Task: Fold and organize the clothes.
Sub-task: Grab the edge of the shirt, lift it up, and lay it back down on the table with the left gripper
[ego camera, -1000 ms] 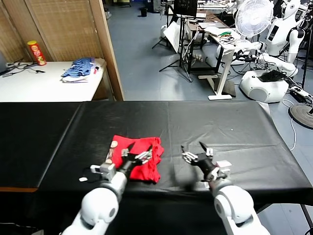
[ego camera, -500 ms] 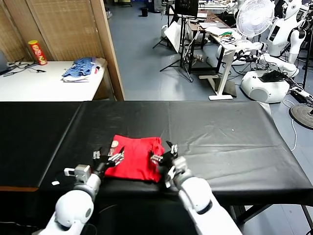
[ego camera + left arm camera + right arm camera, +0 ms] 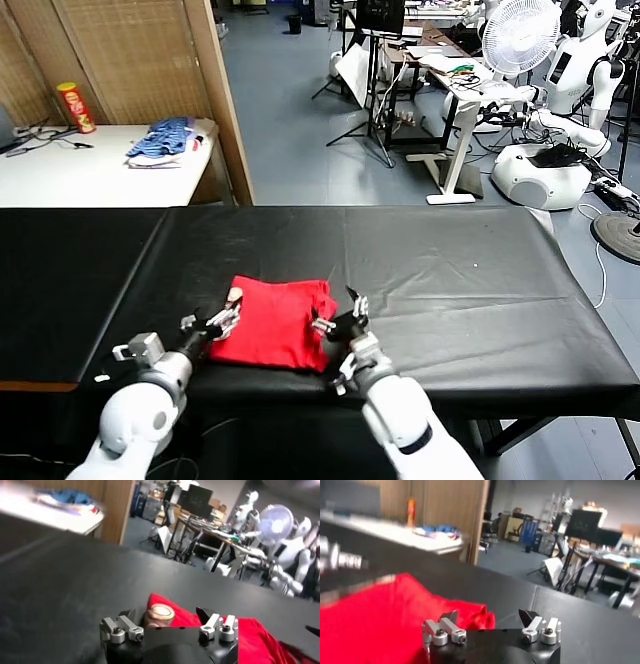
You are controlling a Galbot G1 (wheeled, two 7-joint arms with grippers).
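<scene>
The clothes are a bright red T-shirt lying folded in a rough rectangle near the front edge of the black table. My left gripper is open at the shirt's left edge, low over the cloth. In the left wrist view the left gripper has a round white-brown patch of the shirt between its spread fingers, with the red cloth beyond. My right gripper is open at the shirt's right edge. In the right wrist view the right gripper faces the red shirt. Neither holds anything.
A white side table at the back left carries a bluish pile of clothes and a red can. A wooden partition stands behind the black table. Desks, a fan and other robots fill the room beyond.
My right gripper has swung left from bare table to the shirt's right edge. My left gripper has drawn back from over the shirt to its left edge. Both stayed open.
</scene>
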